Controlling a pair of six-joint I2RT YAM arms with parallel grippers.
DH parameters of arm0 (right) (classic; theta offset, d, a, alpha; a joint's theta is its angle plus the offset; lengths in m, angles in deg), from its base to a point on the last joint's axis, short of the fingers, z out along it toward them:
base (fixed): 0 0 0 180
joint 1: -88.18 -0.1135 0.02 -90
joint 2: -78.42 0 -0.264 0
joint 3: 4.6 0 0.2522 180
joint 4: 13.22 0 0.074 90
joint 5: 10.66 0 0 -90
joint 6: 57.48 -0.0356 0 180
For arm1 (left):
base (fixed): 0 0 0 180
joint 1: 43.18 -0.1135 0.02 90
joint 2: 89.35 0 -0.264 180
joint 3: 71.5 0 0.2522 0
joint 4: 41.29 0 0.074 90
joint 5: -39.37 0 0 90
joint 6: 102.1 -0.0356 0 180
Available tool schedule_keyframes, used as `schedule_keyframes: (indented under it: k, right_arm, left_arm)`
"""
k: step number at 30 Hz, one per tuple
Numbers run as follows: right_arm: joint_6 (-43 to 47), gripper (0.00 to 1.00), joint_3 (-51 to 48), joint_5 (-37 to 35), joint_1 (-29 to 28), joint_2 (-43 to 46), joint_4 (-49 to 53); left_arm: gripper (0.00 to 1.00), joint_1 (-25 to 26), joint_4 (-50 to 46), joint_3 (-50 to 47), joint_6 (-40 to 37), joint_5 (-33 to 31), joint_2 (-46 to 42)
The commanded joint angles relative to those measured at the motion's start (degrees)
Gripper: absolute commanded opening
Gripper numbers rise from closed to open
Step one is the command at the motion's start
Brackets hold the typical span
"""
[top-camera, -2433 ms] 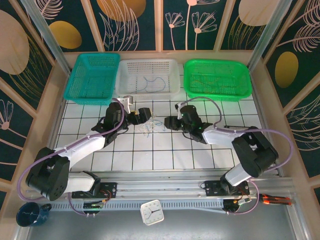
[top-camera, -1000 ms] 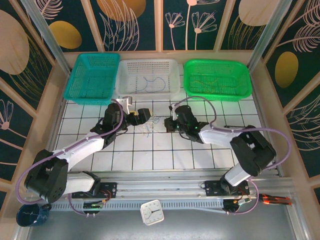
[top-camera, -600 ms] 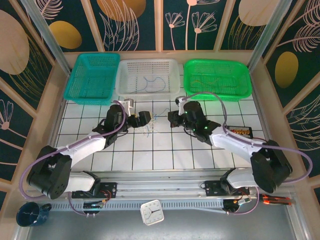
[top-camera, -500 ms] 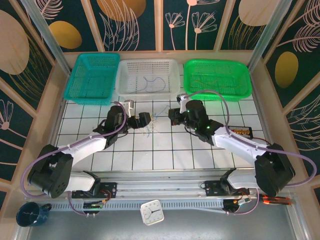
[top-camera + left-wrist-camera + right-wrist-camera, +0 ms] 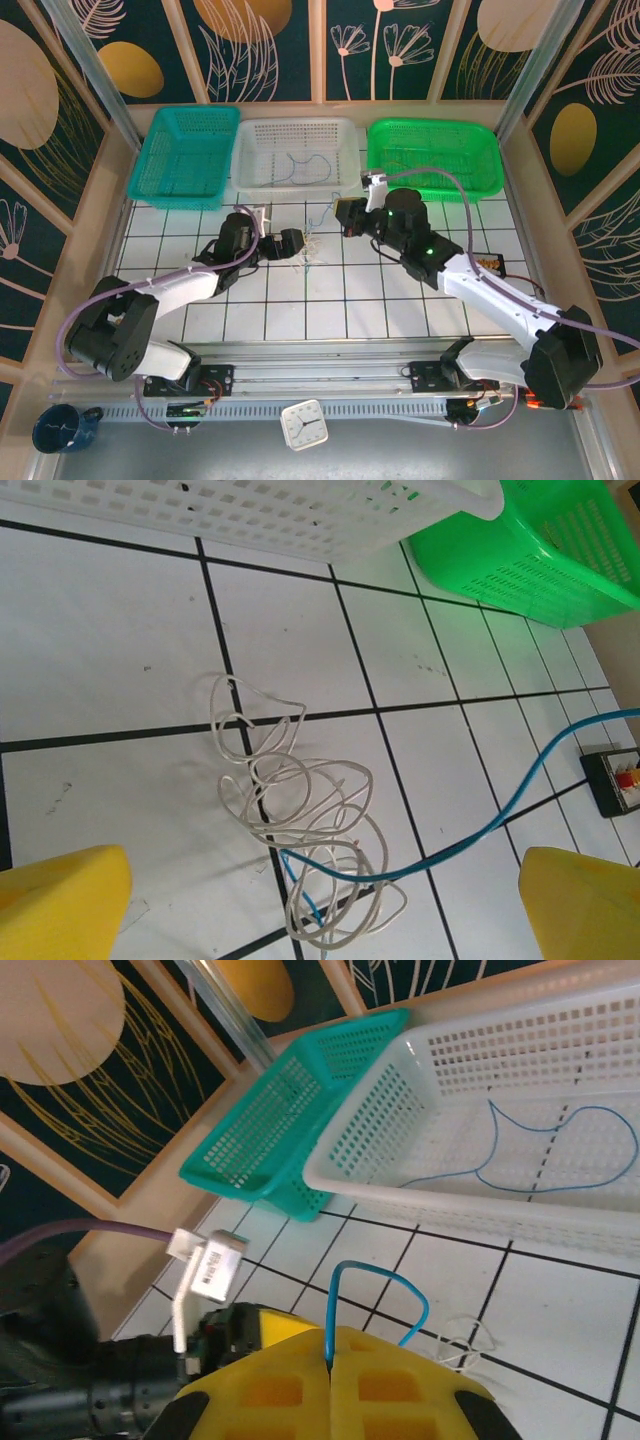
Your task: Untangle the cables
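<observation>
Pinching blue cable (image 5: pixel 500 815), right end effector (image 5: pixel 330 1360) clamped shut on it, near white basket (image 5: pixel 560 1050). Left end effector (image 5: pixel 320 910) spread wide around whitish tangle (image 5: pixel 300 820) on tiled worktop (image 5: pixel 100 630). Blue cable exits tangle rightward.

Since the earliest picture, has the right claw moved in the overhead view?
Yes. The right claw, shut on the blue cable, has gone away from the arm bases, toward the white basket.
</observation>
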Motion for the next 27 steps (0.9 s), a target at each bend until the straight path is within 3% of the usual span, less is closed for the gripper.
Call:
schedule_keyframes:
  k: [1, 15, 27]
  right_arm:
    - [-1.6, 0.00, 2.1, 2.0, -0.2, 1.0, -1.4]
    - [-1.0, 0.00, 8.6, 1.8, -5.0, -2.3, -0.6]
    - [1.1, 0.00, 16.9, -0.6, -8.7, -2.4, 2.4]
  left_arm:
    - [0.99, -0.3, 4.2, -0.5, 0.2, 2.5, 1.7]
    - [0.99, -0.2, 9.3, 0.2, 1.9, 6.8, 5.5]
    - [0.97, -0.3, 11.2, 0.9, 2.2, 6.5, 8.8]
